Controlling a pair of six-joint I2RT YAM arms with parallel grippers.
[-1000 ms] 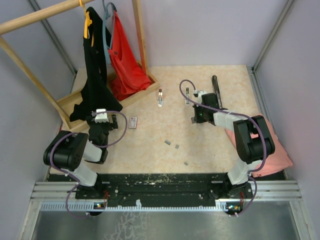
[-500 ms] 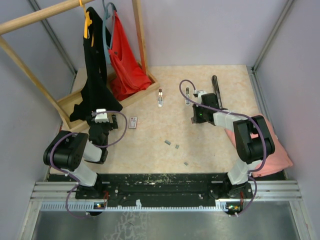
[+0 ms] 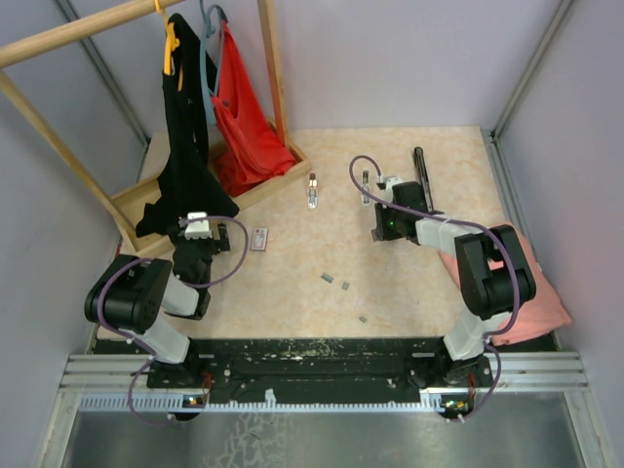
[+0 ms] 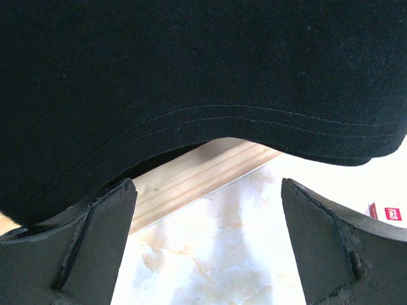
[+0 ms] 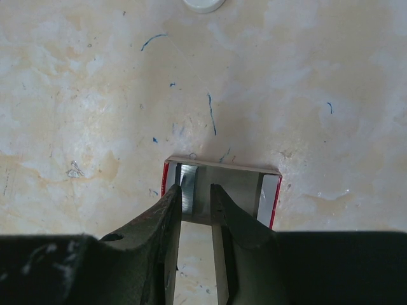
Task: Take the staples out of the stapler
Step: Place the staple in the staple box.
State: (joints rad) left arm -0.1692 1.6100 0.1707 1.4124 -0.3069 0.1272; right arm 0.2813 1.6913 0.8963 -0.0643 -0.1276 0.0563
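The right end effector [image 5: 197,190] is pointing straight down at the counter [image 5: 82,95], its fingers [image 5: 168,213] standing only narrowly parted and pinching nothing. Their tips are hanging over a small silvery plate [image 5: 241,187] with red side edges, though whether they are touching it I cannot tell. The left end effector [image 4: 208,190] is sitting spread wide and gripping nothing, facing a black garment [image 4: 203,63], while the stapler [image 3: 421,174] is lying at the counter's far right, partly hidden by the right arm, and the staples [image 3: 327,280] are lying as loose grey bits nearer the middle.
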